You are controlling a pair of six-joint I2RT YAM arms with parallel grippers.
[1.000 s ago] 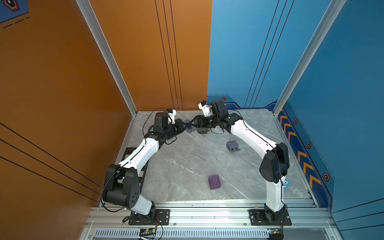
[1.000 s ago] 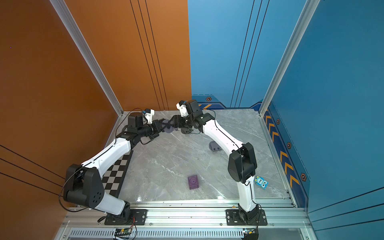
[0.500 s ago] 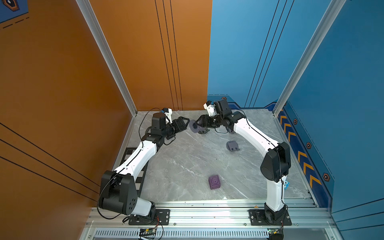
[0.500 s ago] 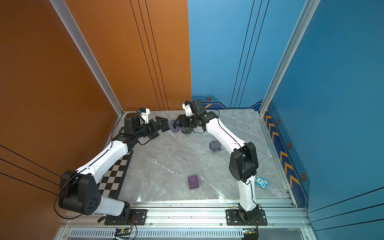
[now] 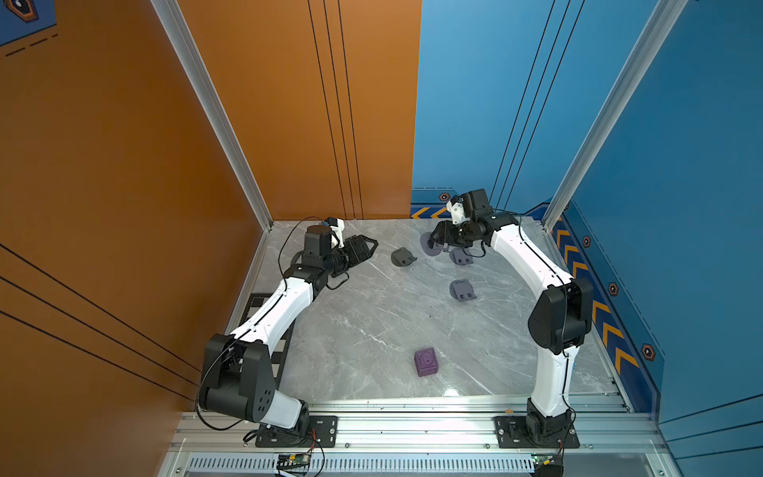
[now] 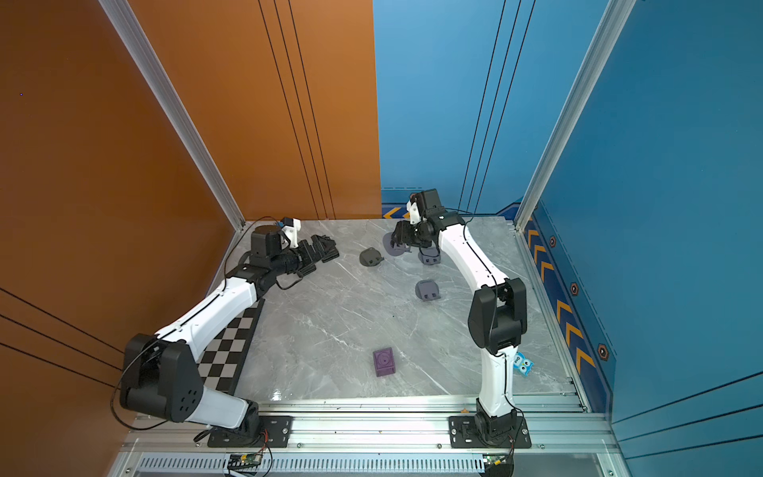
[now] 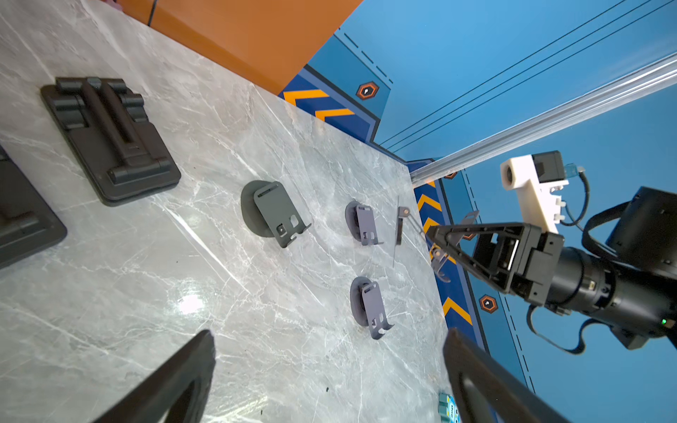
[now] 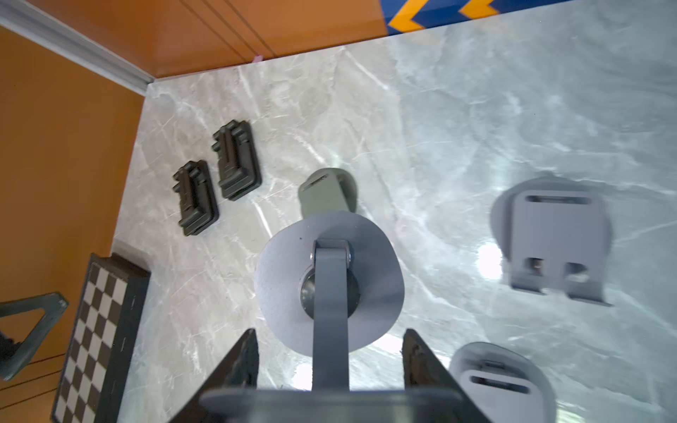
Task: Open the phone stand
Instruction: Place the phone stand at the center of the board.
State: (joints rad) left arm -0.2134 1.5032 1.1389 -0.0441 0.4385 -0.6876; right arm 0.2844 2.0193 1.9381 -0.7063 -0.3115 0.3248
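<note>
"Grey marble tabletop [image 5: 371,330], orange wall one side, blue the other. Where is the phone stand [image 8: 329,285]?"

"At the far end, in the right tool [image 8: 329,331]. Its round lilac-grey base faces away from the wrist. A narrow arm hinged onto the base runs back to the cradle plate, and the plate sits crosswise between the black fingers [image 8: 241,366]."

"So the tool has hold of it?"

"Yes, it is closed on the cradle plate, one finger on either side. In both top views the base stands tilted on edge. I cannot tell whether its lower rim touches the marble."

"What is around it?"

"A lilac-grey stand [image 5: 461,256] is just beside it, under the right arm, resting on its base with the cradle raised. A second lilac-grey stand [image 5: 462,290] sits nearer the front. On the other side is a dark grey stand [image 5: 402,257], unfolded too."

"And the left tool [image 5: 365,247]?"

"Its fingers are spread wide with nothing between them. It points toward the dark grey stand, apart from it. Close by, a black folded stand [image 8: 236,164] lies flat beside a second black folded stand [image 8: 196,197], near the orange wall."

"Anything further out?"

"A purple cube [image 5: 426,362] is well apart, toward the front. A chequered board [image 6: 223,351] lies by the left arm, and a small blue owl figure [image 6: 523,364] sits behind the right arm."
</note>
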